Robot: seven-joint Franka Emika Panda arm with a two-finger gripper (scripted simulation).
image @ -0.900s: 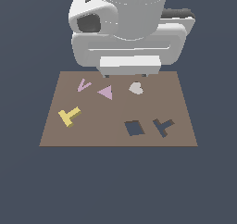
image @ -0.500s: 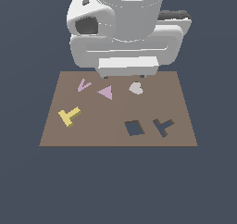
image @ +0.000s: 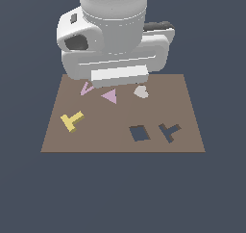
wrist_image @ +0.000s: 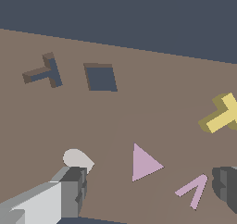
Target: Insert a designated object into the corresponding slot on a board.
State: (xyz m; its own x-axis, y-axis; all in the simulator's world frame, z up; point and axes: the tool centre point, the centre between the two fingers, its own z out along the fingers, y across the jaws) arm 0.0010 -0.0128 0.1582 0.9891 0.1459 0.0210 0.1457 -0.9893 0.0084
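Note:
The yellow T-shaped block (image: 72, 121) lies flat on the brown board (image: 110, 141) near its edge on the exterior view's left; it also shows in the wrist view (wrist_image: 221, 115). The dark T-shaped slot (image: 169, 131) is near the board's opposite end, also seen in the wrist view (wrist_image: 45, 71). My gripper (wrist_image: 150, 188) is open and empty above the board's far side, over the pink triangle. One of its fingers (wrist_image: 74, 187) is by the heart piece, the other by the pink V. In the exterior view the arm's white body (image: 115, 39) hides the fingers.
A dark square cutout (image: 139, 133) sits beside the T slot. A flat pink triangle (image: 110, 96), a pale heart piece (image: 141, 91) and a pink V shape (image: 86, 88) lie along the board's far side, under the hand.
The arm has shifted toward the exterior view's left over the board's far side. The block and the other pieces have not moved.

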